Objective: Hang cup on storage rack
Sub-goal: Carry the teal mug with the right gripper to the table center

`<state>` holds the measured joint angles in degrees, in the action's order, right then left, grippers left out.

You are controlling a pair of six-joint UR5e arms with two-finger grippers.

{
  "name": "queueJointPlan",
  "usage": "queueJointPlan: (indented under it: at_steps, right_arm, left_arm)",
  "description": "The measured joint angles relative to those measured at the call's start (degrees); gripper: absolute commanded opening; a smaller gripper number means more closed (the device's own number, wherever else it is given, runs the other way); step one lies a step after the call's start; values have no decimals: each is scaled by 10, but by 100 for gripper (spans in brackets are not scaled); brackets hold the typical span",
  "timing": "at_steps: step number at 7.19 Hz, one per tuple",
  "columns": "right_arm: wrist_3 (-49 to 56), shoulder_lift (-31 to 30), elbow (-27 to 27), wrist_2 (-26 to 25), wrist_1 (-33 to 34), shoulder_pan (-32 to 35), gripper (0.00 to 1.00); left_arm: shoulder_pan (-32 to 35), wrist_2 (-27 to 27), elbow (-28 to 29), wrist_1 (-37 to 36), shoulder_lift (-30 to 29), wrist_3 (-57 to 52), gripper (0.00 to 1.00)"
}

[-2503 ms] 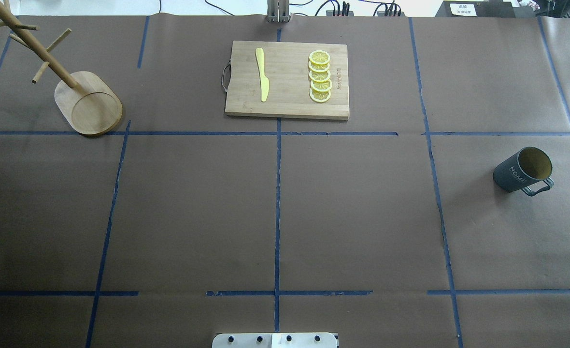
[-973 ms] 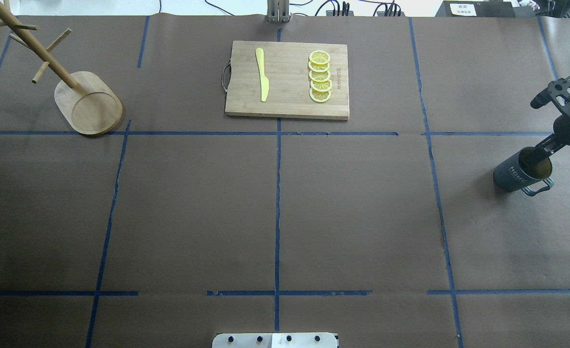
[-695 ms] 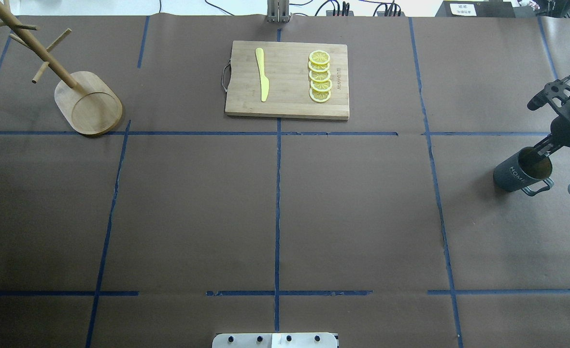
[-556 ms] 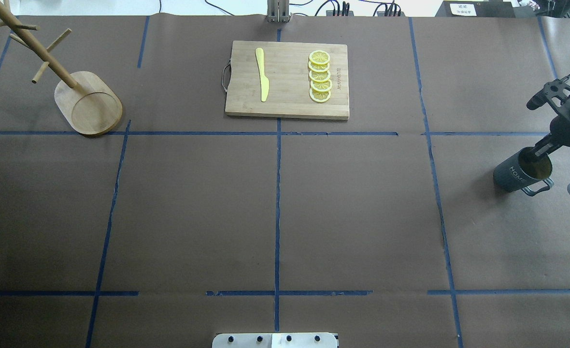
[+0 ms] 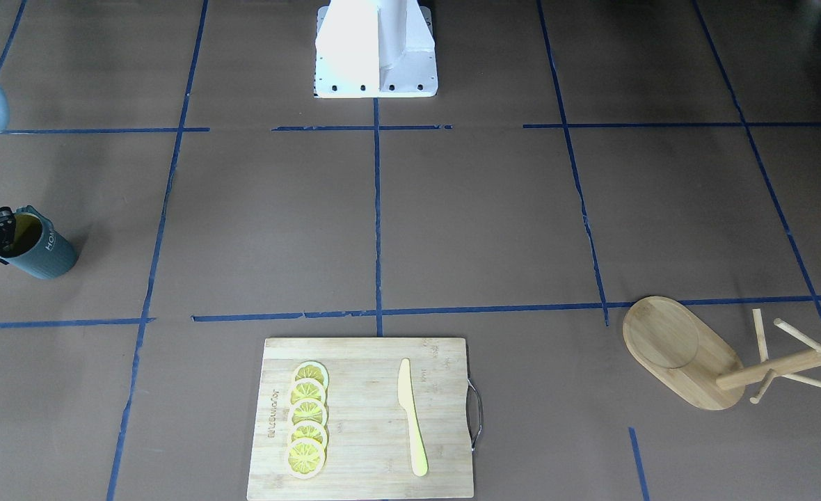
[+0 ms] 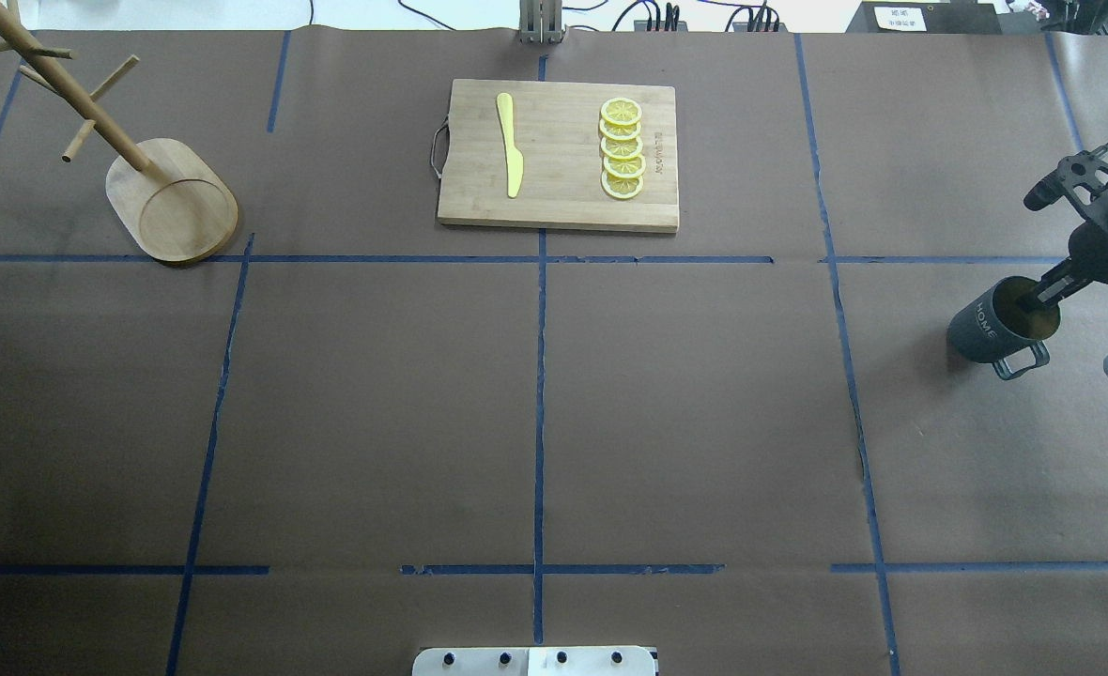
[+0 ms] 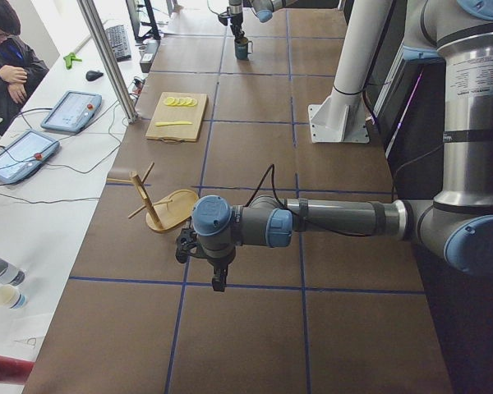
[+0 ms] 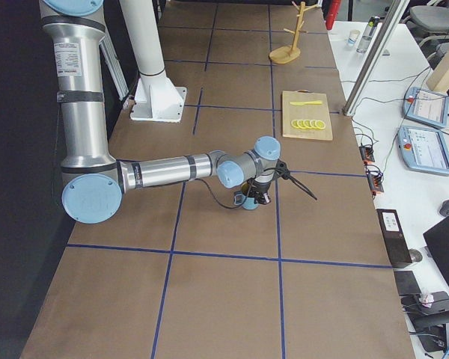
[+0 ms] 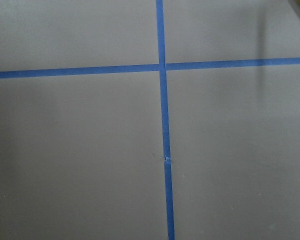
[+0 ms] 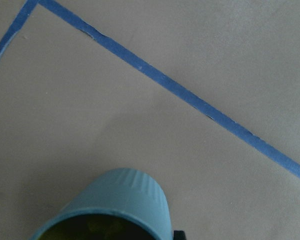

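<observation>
The cup [image 6: 986, 324] is a dark teal-grey mug with a yellow inside, at the table's far right. My right gripper [image 6: 1040, 294] is shut on its rim, one finger inside and one outside, with the handle [image 6: 1021, 361] toward the robot. The cup also shows in the front view [image 5: 43, 252], the right wrist view [image 10: 117, 202] and the right side view [image 8: 249, 200]. The storage rack [image 6: 174, 202] stands at the far left, empty, its post [image 6: 56, 84] leaning left in this view. My left gripper [image 7: 219, 277] hovers near the rack [image 7: 168, 209]; I cannot tell if it is open.
A bamboo cutting board [image 6: 559, 202] with a yellow knife [image 6: 509, 145] and several lemon slices [image 6: 622, 150] lies at the far middle. The robot base [image 6: 535, 660] is at the near edge. Blue tape lines cross the brown table cover.
The right arm came in and its gripper went onto the cup's rim. In the last half second the cup shifted left and a little away from the robot with the gripper.
</observation>
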<state>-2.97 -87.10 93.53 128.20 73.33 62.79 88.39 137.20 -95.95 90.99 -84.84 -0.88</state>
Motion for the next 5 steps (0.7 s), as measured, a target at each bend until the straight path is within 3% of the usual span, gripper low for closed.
queueJointPlan:
  at_steps: [2, 5]
  right_arm:
    - [-133, 4, 24, 3, 7, -4, 0]
    - [-422, 16, 110, 13, 21, -54, 0]
  left_arm:
    - [0, 0, 0, 1, 0, 0, 100]
    - [0, 1, 0, 1, 0, 0, 100]
